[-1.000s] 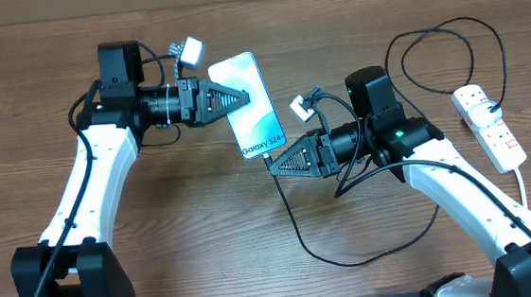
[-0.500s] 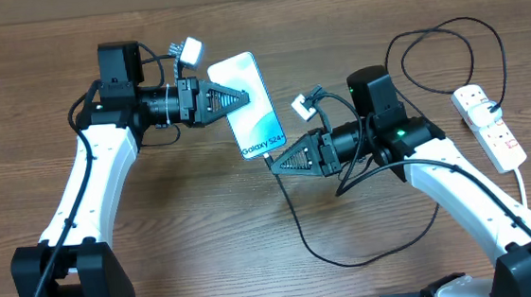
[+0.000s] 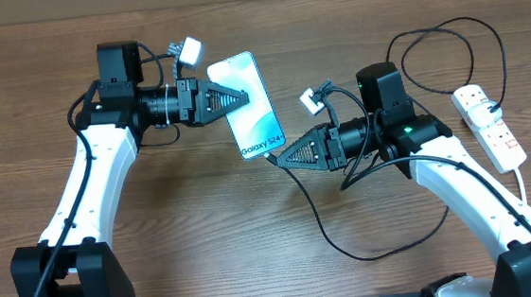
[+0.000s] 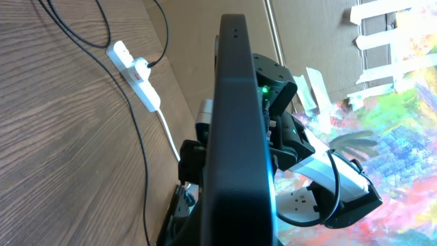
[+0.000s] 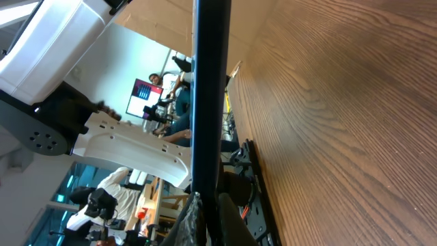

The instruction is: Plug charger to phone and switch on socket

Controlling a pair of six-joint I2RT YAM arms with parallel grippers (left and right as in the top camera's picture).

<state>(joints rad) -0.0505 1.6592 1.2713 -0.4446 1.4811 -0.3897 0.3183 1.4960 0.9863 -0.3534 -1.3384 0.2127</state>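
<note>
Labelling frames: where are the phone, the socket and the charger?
phone [image 3: 253,107], overhead view, middle of its screen.
socket [image 3: 490,127], overhead view, middle of the white strip.
charger [image 3: 388,256], overhead view, cable's low loop on table.

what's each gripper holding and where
The left gripper pinches the phone by a long edge; right gripper grips the charger at its connector end, at the phone's bottom.
</note>
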